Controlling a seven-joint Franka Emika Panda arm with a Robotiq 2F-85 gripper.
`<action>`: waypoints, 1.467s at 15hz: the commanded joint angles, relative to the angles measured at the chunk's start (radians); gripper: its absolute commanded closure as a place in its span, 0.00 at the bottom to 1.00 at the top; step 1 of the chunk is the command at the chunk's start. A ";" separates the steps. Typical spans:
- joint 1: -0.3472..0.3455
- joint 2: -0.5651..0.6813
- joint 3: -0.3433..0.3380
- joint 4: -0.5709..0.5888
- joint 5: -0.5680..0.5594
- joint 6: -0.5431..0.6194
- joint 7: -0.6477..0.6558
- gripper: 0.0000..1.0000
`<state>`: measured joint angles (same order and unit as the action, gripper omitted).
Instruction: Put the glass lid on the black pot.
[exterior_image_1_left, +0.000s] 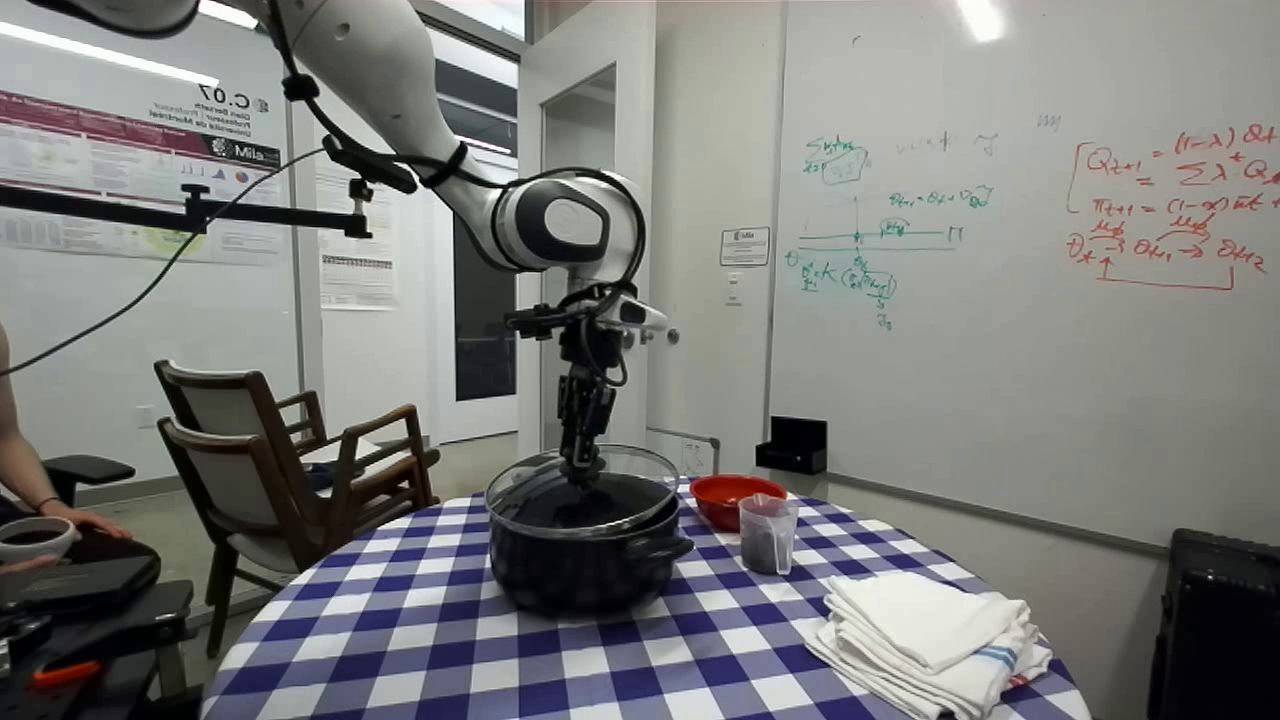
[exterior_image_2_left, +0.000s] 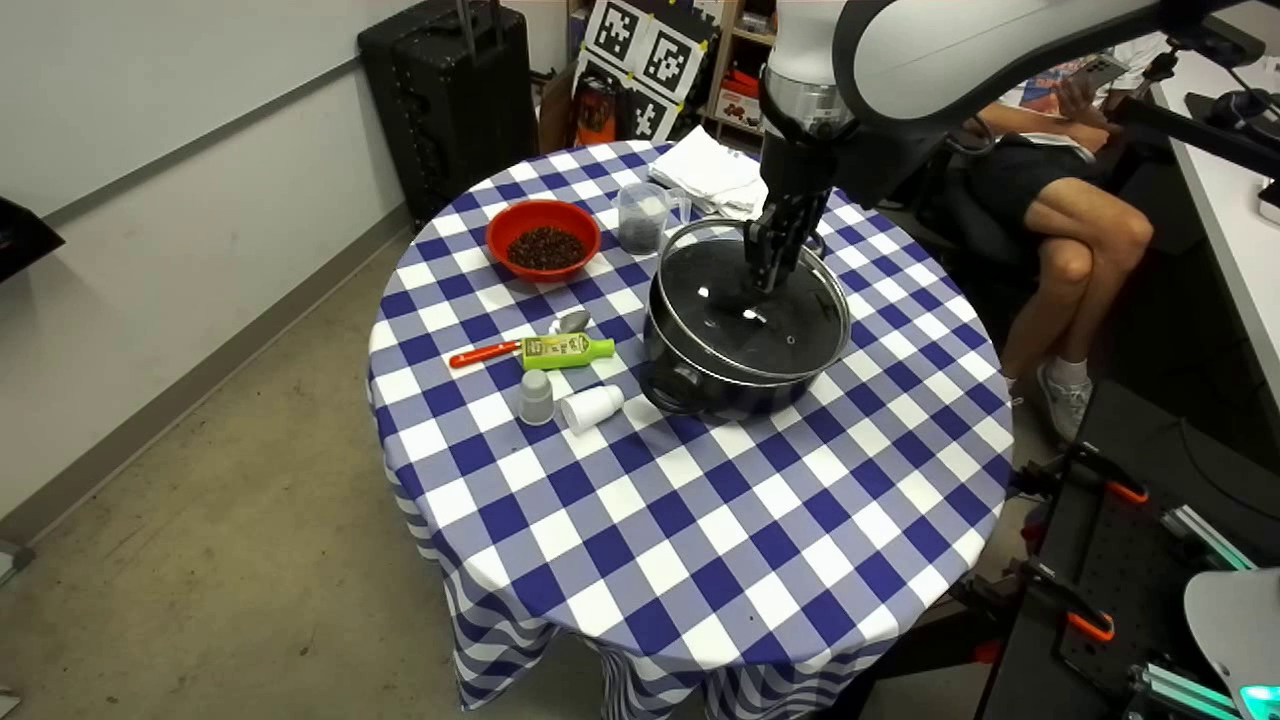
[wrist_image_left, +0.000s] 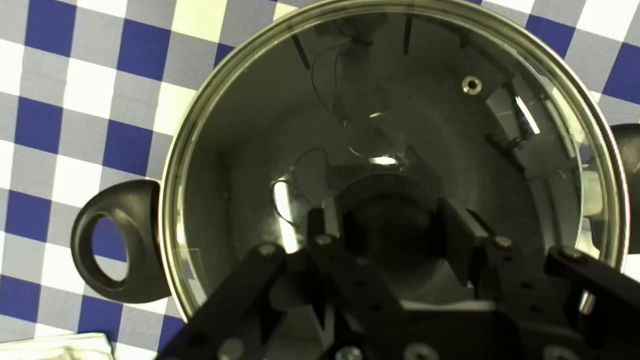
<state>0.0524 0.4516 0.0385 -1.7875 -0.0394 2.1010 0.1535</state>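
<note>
I have the checkered tabletop in both exterior views, with the black pot standing on it. The glass lid is over the pot's mouth, looking tilted; whether their rims touch I can't tell. My end effector is clamped on that lid at its centre. A red bowl stands near the pot, a clear measuring cup just beside the bowl, and a green bottle lies nearby.

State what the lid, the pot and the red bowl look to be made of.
Lid: glossy glass, apparently, being see-through with bright reflections; its shiny rim suggests metal. Pot: black with a slight sheen, perhaps coated metal, though unclear. Red bowl: smooth, evenly coloured, so likely plastic.
</note>
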 joint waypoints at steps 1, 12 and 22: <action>0.001 0.004 -0.006 0.064 0.011 -0.022 -0.032 0.75; 0.006 0.003 -0.001 0.048 0.017 -0.018 -0.029 0.75; 0.004 -0.003 -0.005 0.031 0.009 -0.046 -0.033 0.75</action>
<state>0.0550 0.4706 0.0384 -1.7562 -0.0395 2.0895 0.1535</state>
